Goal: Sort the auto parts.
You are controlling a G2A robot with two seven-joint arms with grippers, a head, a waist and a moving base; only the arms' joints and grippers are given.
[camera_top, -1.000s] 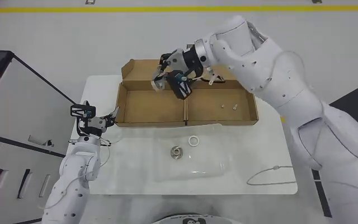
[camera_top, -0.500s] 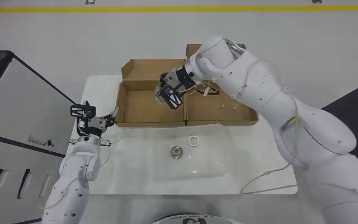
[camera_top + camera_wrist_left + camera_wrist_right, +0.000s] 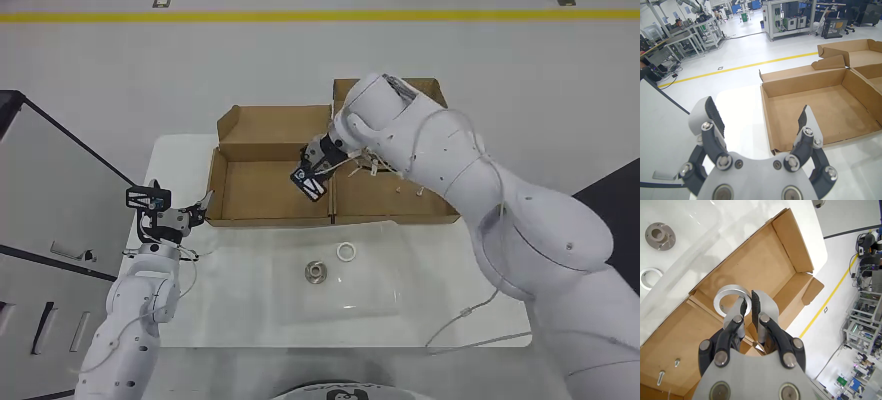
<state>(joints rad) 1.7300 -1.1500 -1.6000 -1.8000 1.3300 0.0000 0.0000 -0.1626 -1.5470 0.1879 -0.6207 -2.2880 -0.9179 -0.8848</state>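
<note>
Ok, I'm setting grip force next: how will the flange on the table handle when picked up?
The flange looks like solid metal, so it is probably stiff and heavy for its size. Its smooth machined face may slip under a light grip. It lies flat and wide, so it seems unlikely to roll or tip.

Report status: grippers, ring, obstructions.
Right gripper shut on metal ring, over box. Left gripper open beside box. Flange, second ring on table.

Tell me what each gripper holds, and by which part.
Right gripper pinches a metal ring by its wall, one finger inside. Left gripper is open, holding nothing.
</note>
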